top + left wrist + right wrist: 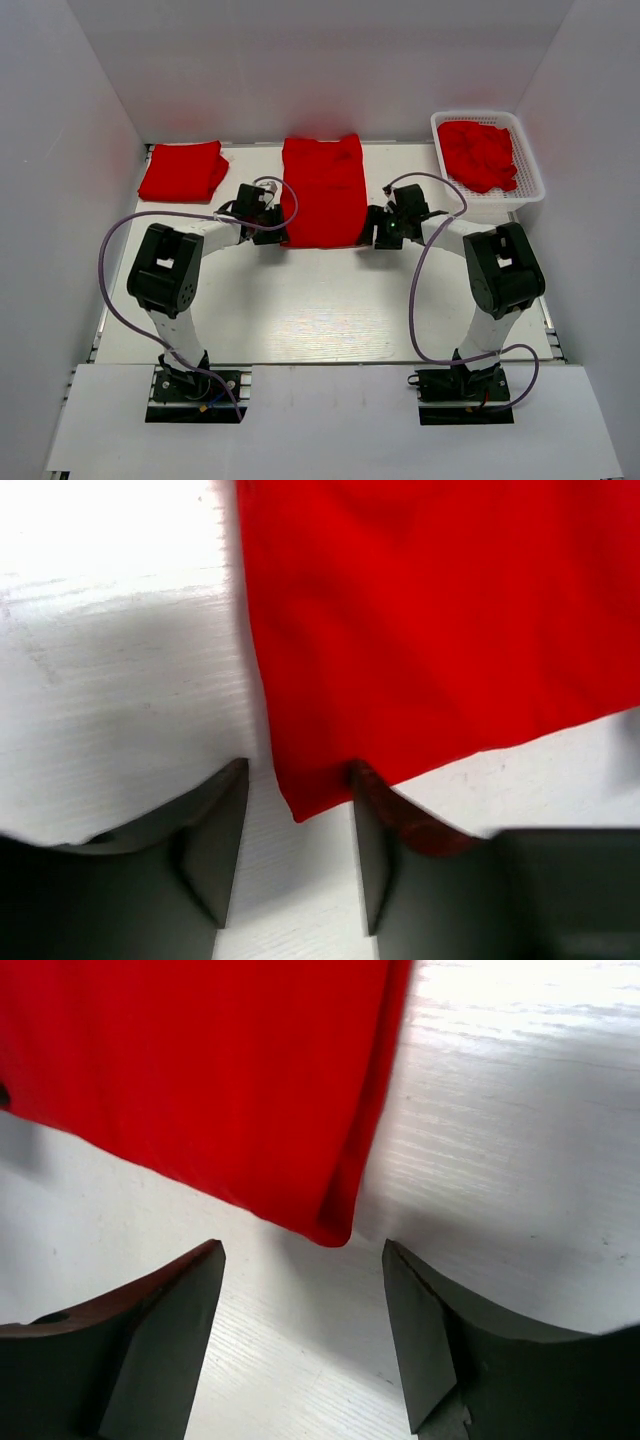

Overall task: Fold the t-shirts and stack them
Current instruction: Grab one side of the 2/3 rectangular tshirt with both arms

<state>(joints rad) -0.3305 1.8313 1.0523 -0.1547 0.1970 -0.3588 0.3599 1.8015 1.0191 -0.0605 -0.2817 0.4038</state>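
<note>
Table (320, 300): white. It carries one t-shirt laid out in the middle, one folded at the far left and a basket at the far right.
Middle t-shirt (322, 190): a red strip lying flat, already narrowed. Its long axis runs straight away from the arm bases and its near hem lies crosswise between the two wrists.
Basket (530, 165): white mesh, well apart from the middle shirt, with crumpled t-shirts (480, 155) inside.
Folded t-shirt (183, 170): a compact red packet, apart from the strip.
Left gripper (270, 232): at the strip's near-left end, jaws wide and holding nothing. In its wrist view the near-left corner (298, 805) pokes into the gap, and the right-hand finger (375, 820) touches or nearly touches the cloth edge.
Right gripper (383, 235): at the near-right end, jaws wide and empty. In its wrist view the near-right corner (335, 1230) lies just ahead of the gap, not yet between the fingers (190, 1310).
Nearer arm: neither. Each arm is beside its own corner.
What the move turns on: the near-left corner already pokes into the left jaws but the near-right one lies just forward of the right jaws, so a short advance and a pinch should precede folding the hem away along the long axis. The right arm probably needs the longer advance.
</note>
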